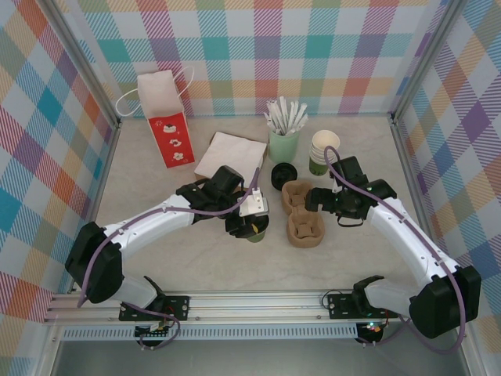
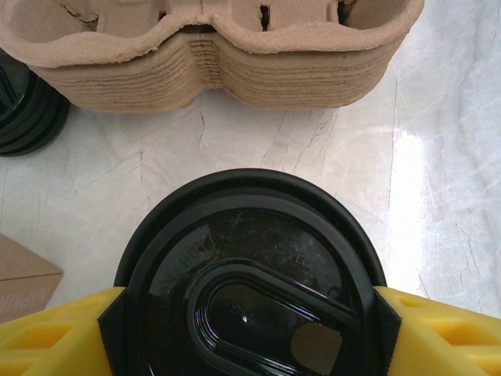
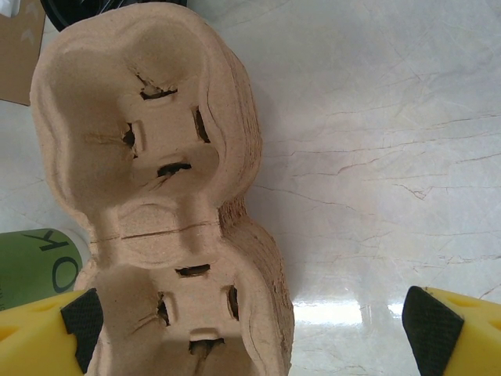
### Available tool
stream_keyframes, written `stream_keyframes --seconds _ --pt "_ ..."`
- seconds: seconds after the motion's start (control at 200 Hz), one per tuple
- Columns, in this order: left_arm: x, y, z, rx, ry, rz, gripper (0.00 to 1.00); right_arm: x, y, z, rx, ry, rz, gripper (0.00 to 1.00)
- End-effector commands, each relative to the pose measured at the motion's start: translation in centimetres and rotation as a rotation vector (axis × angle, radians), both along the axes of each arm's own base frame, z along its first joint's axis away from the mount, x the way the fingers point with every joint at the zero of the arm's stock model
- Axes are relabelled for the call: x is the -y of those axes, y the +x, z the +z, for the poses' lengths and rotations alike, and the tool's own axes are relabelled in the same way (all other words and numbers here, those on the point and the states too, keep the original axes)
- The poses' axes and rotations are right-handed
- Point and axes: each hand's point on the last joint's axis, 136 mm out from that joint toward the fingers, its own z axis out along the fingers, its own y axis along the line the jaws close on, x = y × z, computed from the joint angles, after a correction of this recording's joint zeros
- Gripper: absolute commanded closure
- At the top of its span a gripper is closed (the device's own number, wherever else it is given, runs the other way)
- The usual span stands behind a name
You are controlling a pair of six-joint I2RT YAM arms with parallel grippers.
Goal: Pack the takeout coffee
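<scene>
The left gripper is clasping the black-lidded dark-green paper coffee cup just beside the brown pulp cup carrier, not yet seated. The right gripper is gaping wide, empty, astride that carrier.

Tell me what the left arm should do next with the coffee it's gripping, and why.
Probably lift the takeout coffee slightly. The left gripper grips it at the lid, and it appears to stand on the table just short of the cardboard carrier, whose pockets are empty and whose wall it must clear. The open right gripper hovers at the carrier.
</scene>
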Motion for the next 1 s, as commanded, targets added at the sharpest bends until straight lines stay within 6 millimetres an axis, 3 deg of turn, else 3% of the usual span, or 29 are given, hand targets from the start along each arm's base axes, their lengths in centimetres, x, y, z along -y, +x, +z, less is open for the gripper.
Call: stream_keyframes --seconds 0.0,0.275,0.65,0.815,0.995 --pt "1.0 -0.5 0.6 -0.006 -0.022 -0.037 0.27 -0.1 0.0 -0.2 -0.002 0.004 0.014 0.0" --pt "0.8 -0.5 0.0 -0.012 -0.004 -0.036 0.25 -0.4 -0.1 -0.3 -0.01 0.018 0.019 0.0" --pt "0.6 0.0 0.9 0.019 -0.008 -0.018 0.11 -1.3 -0.2 0.9 -0.01 0.063 0.048 0.0" --pt "0.5 -0.2 2.9 0.052 -0.065 0.003 0.05 -3.0 -0.2 2.7 0.012 0.157 0.095 0.0" --pt "-0.1 -0.1 7.4 0.104 -0.272 0.11 0.03 -6.3 -0.4 4.8 0.017 0.298 0.173 0.08"
